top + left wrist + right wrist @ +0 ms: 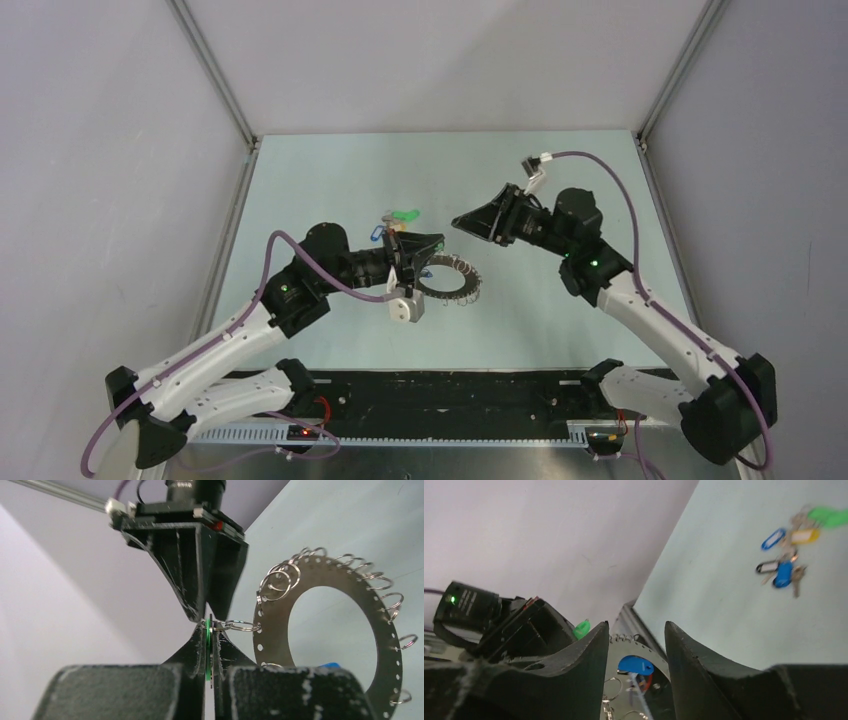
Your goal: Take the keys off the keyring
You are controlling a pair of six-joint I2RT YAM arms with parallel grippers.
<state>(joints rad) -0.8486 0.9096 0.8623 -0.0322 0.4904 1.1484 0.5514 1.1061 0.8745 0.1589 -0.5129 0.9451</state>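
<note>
Ring: keyring is nearest the bases, hanging in the air from the left gripper's tips.
Left gripper: left gripper is clamped edge-on on a green key, which a small link joins to the ring's rim.
Right gripper: right gripper is moderately parted and empty, tips aimed at the left's.
Heap: loose tagged keys lie farthest, clear of the ring.
Done: heap suggests several are off.
To do: green key, a blue key, and likely more. Early-to-mid, my guess.
Left wrist only: the pinch, the link, and many bare links round the rim.
Right wrist only: its own gap, heap colours.
Top only: overall layout. Grippers near, not touching.
</note>
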